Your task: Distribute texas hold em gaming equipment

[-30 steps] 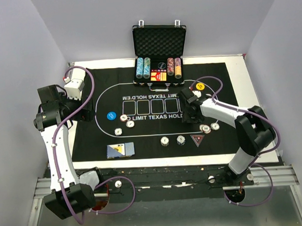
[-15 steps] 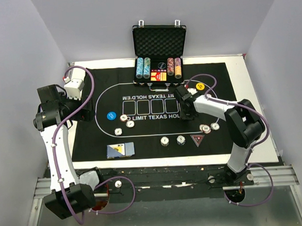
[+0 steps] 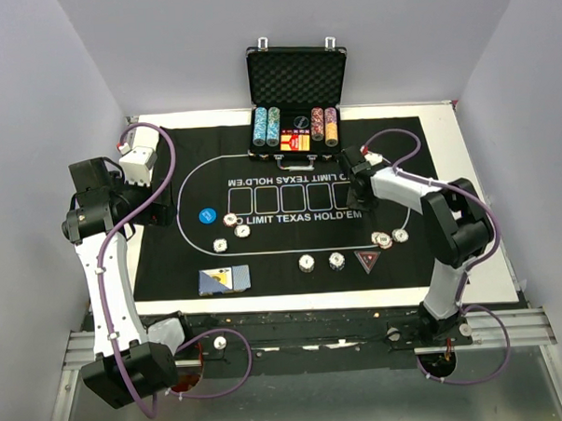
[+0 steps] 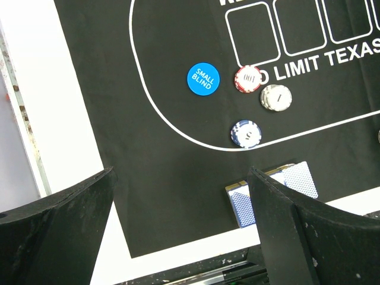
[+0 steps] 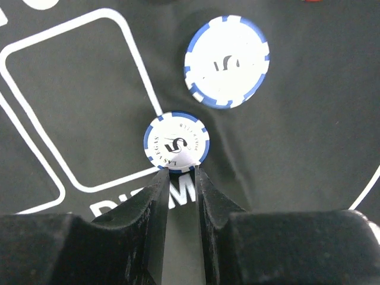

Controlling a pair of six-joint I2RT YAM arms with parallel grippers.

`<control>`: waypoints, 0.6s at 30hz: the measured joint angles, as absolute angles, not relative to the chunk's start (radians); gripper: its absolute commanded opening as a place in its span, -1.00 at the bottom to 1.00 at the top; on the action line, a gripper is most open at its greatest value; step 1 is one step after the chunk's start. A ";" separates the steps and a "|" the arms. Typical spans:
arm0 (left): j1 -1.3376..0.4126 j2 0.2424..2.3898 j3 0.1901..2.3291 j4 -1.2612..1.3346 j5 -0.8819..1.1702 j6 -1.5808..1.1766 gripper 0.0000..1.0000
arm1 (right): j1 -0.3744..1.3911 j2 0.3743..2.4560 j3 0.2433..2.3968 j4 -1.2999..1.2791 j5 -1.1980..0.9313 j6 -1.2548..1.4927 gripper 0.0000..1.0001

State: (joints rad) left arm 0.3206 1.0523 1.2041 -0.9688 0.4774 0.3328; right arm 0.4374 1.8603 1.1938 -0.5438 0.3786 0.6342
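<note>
at right end effector (image 5: 178, 173), blue-edged chip (image 5: 176, 141)

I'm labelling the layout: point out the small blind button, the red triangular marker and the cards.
small blind button (image 4: 203, 79), left wrist view, centre of its face.
red triangular marker (image 3: 367, 258), top view, its middle.
blue-backed cards (image 3: 223, 281), top view, top card's back.

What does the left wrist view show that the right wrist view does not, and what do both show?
Only the left wrist view: the blue SMALL BLIND button, three striped chips beside it, the blue-backed cards, and the left gripper, wide open.
Only the right wrist view: a larger-looking 5 chip and a smaller-looking 5 chip at the tips of the right gripper, whose fingers stand nearly together; whether it grips is unclear.
Both: the black mat with white lines.
</note>
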 measured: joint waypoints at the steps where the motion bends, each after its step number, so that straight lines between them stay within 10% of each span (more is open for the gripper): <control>1: 0.321 1.052 1.204 -0.969 0.477 0.333 0.98 | 0.428 1.864 1.197 -0.542 0.381 0.633 -0.40; 18: 0.321 1.053 1.204 -0.968 0.463 0.334 0.98 | 0.402 1.990 1.357 -0.542 0.447 0.603 -0.52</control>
